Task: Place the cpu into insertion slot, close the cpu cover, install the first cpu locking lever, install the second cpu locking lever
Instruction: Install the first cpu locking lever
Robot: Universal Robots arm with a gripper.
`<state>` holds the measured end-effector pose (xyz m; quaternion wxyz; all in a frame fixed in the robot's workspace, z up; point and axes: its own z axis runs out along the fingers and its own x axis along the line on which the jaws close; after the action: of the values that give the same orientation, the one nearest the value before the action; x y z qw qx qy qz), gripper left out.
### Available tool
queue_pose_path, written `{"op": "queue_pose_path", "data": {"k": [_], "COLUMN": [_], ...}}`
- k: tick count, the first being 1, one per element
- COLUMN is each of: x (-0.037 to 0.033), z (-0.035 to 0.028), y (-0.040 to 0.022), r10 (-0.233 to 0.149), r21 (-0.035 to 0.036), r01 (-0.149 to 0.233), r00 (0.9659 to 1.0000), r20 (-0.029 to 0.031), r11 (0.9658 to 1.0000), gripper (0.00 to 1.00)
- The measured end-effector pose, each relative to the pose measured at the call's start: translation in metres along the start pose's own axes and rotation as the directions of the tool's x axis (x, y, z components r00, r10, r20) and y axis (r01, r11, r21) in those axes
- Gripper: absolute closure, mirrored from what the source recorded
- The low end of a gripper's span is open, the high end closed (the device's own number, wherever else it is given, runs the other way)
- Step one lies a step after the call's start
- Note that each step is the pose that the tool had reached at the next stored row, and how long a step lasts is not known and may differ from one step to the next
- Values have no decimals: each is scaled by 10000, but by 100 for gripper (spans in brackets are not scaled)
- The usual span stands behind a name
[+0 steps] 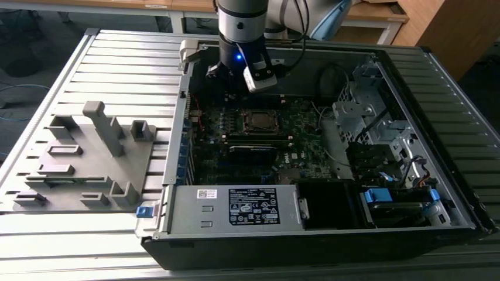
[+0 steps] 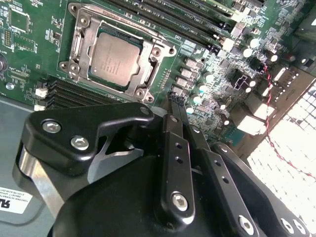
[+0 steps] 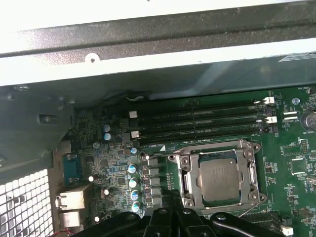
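– Second wrist view is the clearest one for me. How far is the work, as you judge it?

– I think the first half is done. The cpu [image 2: 114, 58] lies flat in its socket. The cpu cover [image 2: 78, 47] is folded down around it, so the grey face looks out through the square opening. The first wrist view agrees: the cpu [image 3: 220, 178] is seated, with the silvery frame [image 3: 185, 174] lying over its edges.

– And the two locking levers?

– Of these I am less sure. A thin wire [image 3: 245, 211] curves out beside the socket corner that is nearest to the claw. I take it for a locking lever that is not latched, but I cannot tell this for certain. So I judge that the lever steps are what is left.

– Where is the claw, and does it carry something?

– The claw [image 2: 177, 101] has its fingers pressed together with nothing between them, so it carries nothing. The socket lies just ahead of its tips and lower, near but apart. In the exterior view the arm [image 1: 238, 23] reaches down into the open computer case [image 1: 178, 146], and the socket [image 1: 258, 121] sits close below the claw.
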<state>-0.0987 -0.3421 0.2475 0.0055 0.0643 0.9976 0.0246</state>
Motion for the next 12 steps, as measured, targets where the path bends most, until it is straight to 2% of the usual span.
{"op": "queue_pose_path", "data": {"k": [6, 12], "x": [33, 37], "z": [0, -1], "y": [-4, -5], "r10": [1, 0], "r21": [-1, 1], "r01": [-1, 0], "r00": [10000, 10000], "r20": [2, -4], "r11": [10000, 10000], "gripper": [89, 89]}}
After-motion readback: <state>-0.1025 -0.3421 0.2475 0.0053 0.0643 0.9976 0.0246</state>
